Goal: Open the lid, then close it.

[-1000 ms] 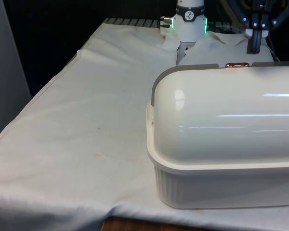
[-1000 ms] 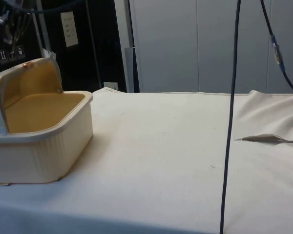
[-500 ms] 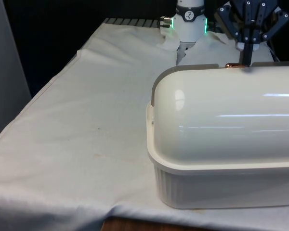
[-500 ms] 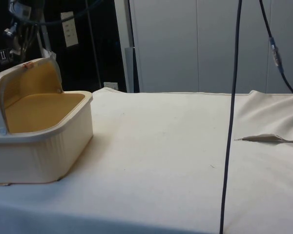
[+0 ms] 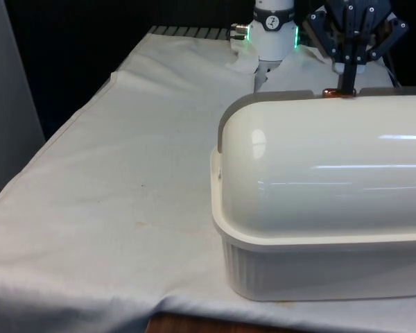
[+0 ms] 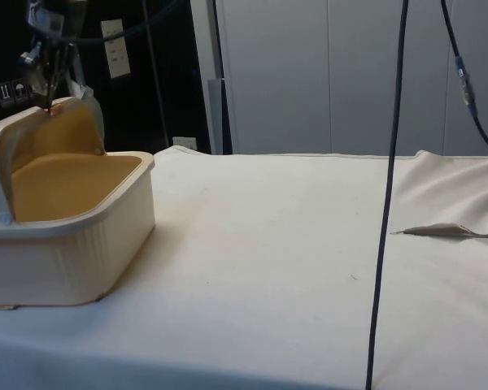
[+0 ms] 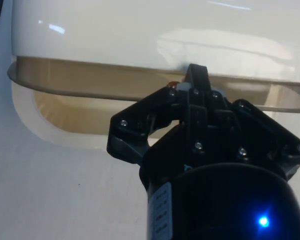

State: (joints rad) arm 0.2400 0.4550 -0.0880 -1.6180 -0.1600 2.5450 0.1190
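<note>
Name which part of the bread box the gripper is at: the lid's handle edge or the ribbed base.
The lid's handle edge: the gripper meets its copper handle at the top, well above the ribbed base.

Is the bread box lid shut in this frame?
No: in the side view the lid is rolled back, leaving the tan inside of the bread box exposed, with the gripper at the lid's edge.

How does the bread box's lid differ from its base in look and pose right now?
The lid is smooth, glossy and domed; the base has ribbed, matte walls. The lid is rolled back and up over the rear, while the base sits flat on the cloth with its tan inside exposed in the side view. The lid carries a small copper handle, where the tool is; the base has none. Both are cream outside.
</note>
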